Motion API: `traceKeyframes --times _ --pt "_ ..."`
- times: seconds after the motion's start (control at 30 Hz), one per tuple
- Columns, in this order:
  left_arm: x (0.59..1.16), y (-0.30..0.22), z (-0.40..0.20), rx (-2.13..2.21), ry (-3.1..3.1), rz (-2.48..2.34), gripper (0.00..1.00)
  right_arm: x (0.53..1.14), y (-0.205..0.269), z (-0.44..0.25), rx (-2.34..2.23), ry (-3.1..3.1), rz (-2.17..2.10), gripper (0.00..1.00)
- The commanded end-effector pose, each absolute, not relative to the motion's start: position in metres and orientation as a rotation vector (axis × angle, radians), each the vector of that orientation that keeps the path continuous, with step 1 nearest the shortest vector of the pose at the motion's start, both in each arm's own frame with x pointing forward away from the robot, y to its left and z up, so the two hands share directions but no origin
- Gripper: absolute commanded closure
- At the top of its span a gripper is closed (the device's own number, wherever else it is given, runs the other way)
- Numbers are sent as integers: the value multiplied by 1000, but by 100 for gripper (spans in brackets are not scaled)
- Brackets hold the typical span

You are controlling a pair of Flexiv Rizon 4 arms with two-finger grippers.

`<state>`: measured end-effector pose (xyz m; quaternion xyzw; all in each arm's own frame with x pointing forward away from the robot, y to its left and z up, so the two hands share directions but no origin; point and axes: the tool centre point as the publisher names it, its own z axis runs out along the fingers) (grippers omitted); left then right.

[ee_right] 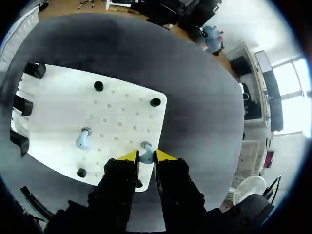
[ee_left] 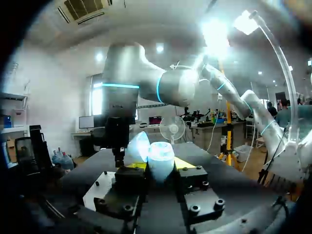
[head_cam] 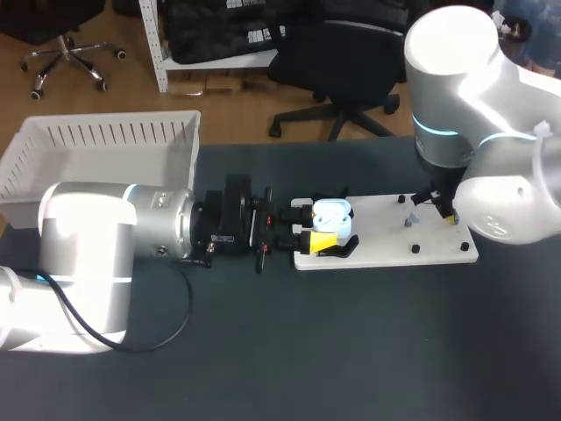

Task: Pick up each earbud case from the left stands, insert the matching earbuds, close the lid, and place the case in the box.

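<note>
Left gripper, level at centre frame, clamps the open earbud case. Right gripper, pointing down, narrowly pinches an earbud on the white board. Box upper left.

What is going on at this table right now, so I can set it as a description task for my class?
The left gripper holds an open earbud case between its fingers at one end of the white board. The right gripper is right at one earbud standing on that board and grips it. A second earbud stands nearby. The white box waits at the table's far left corner.
</note>
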<state>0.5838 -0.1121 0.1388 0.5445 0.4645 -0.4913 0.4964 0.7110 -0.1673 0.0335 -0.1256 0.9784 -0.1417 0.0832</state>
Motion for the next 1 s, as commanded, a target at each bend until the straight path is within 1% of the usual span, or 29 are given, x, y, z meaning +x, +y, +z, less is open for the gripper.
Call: traceKeyframes --times 0.03,0.3,0.53,0.8,1.0 --pt "581 -113 138 1311 1126 -1180 100 700 -166 48 -368 2908 -427 100" --pt "581 -113 138 1311 1126 -1180 100 677 -157 88 -349 2904 -428 100" --pt "581 -113 138 1311 1126 -1180 100 643 -133 139 -309 2914 -404 100" --pt "581 -113 138 1311 1126 -1180 100 602 -85 194 -329 2993 -313 100" --pt "581 -113 138 1311 1126 -1180 100 579 -42 218 -376 2987 -255 100"
